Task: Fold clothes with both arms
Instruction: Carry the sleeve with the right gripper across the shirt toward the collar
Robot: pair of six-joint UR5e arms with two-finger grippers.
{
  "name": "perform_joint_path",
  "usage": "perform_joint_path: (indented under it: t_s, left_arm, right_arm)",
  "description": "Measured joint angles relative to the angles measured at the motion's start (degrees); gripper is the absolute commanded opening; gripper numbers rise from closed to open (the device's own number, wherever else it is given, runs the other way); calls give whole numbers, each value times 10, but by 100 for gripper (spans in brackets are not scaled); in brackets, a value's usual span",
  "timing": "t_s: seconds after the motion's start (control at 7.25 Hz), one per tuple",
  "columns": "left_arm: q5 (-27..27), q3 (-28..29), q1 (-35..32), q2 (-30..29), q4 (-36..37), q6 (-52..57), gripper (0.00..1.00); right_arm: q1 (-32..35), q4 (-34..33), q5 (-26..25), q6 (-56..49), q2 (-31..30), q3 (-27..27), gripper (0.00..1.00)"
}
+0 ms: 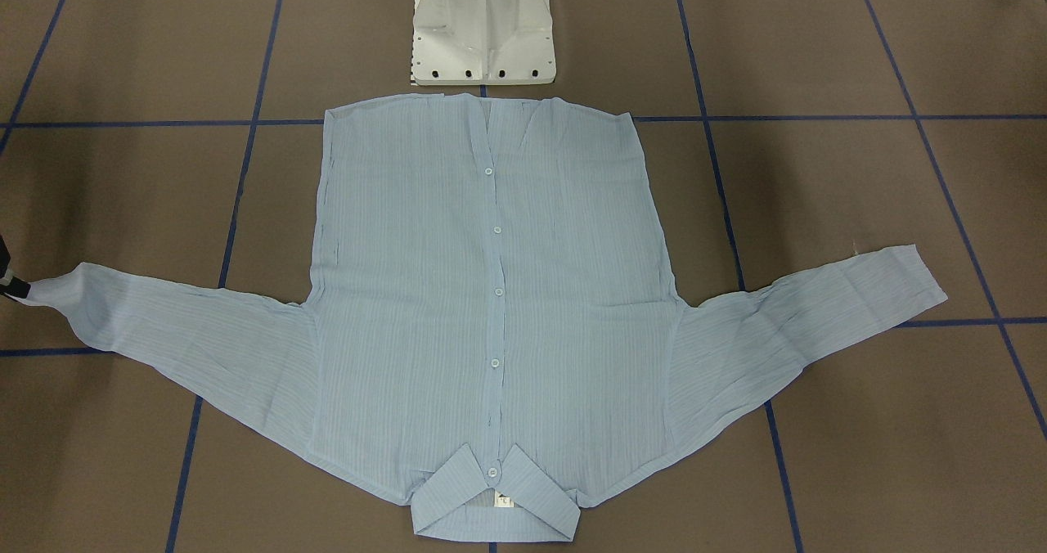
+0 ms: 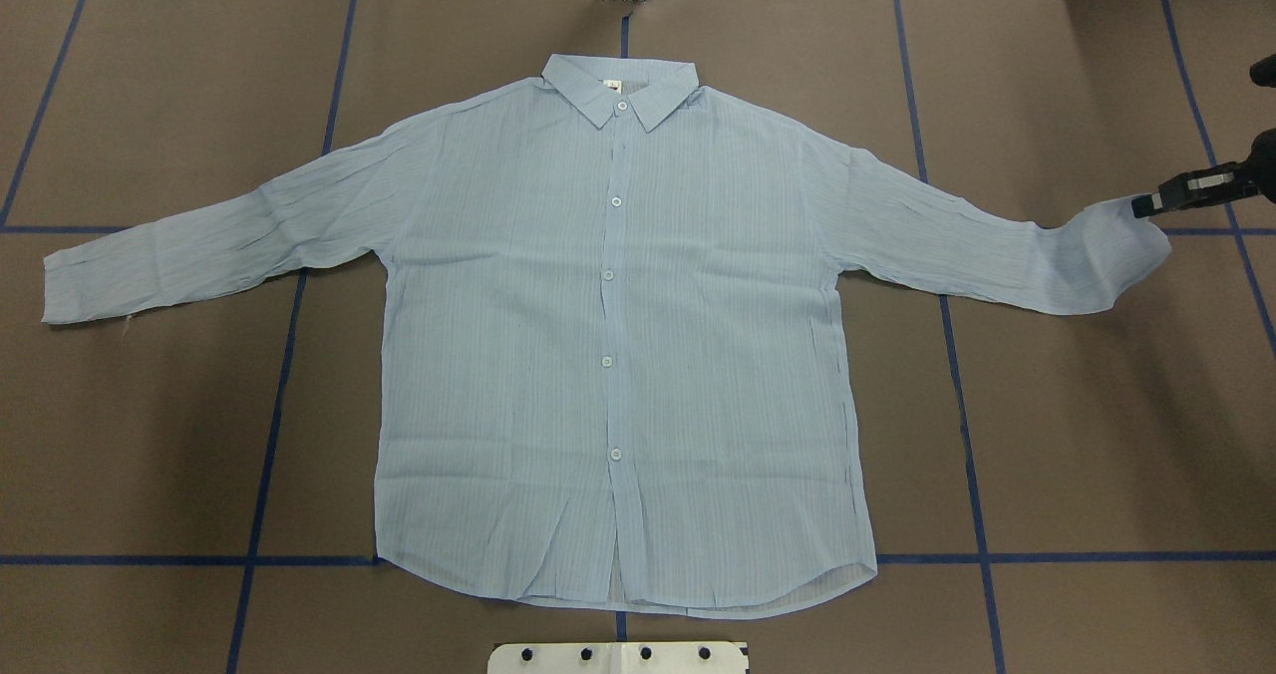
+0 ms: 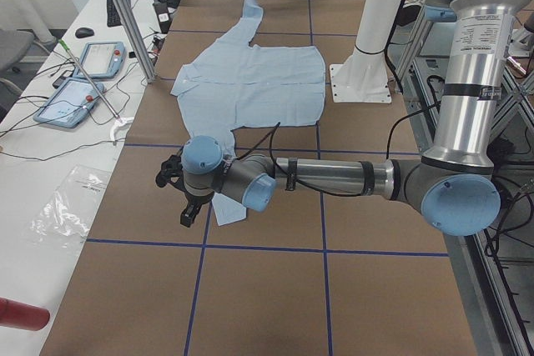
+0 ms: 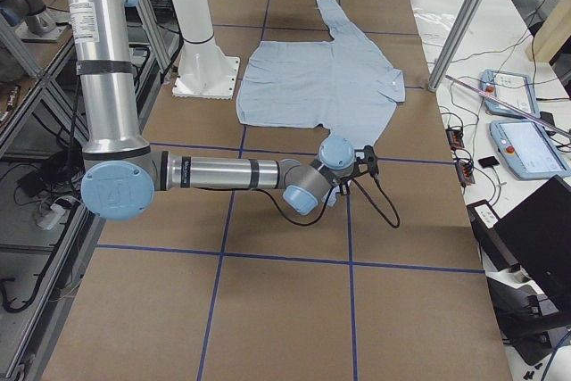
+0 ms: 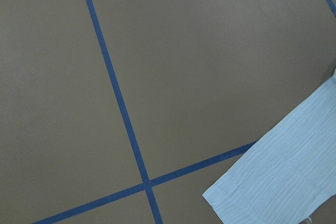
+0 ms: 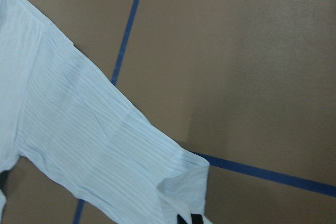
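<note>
In front of the pedestal base [image 1: 483, 25], hem nearest it and collar farthest, the shirt [image 2: 618, 335] lies flat on the counter [image 2: 1097, 405], buttoned, front up, sleeves spread wide. Spreading looks done; no fold made yet. Right fingers [image 2: 1146, 205] look clenched on the cuff far off the base's right side (cuff end curls up there). Left fingers [image 3: 187, 213] hang by the other cuff; grip: open, empty. Prob. left: sleeves in, then body folds.

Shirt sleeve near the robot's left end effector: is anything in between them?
No, nothing visible is in the way. The left end effector hangs close by the cuff of the light blue striped button-up shirt, and the wrist view shows just brown table and blue tape lines beside it.
</note>
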Motion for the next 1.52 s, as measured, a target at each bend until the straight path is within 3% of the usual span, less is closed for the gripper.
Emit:
perform_joint_path:
  t_s: [0.14,0.28,0.55,0.69,0.97,1.1,1.52]
  left_arm:
    - [0,0,0,0,0,0,100]
    - [0,0,0,0,0,0,100]
    - [0,1,0,1,0,1,100]
    - [-1,4,0,1,0,1,100]
    - [0,9,0,1,0,1,100]
    - [0,13,0,1,0,2,100]
    - [1,45,0,1,-40,2,100]
  right_arm:
    - [-33,1,-23,72,5,36,0]
    - [-86,1,-78,152,15,75,0]
    - [-216,-15,-234,277,60,120,0]
    - [-261,-63,-291,299,110,125,0]
    - [-301,-176,-346,321,232,122,0]
    - [-309,-205,-363,330,289,101,0]
    - [-323,-214,-383,333,456,-67,0]
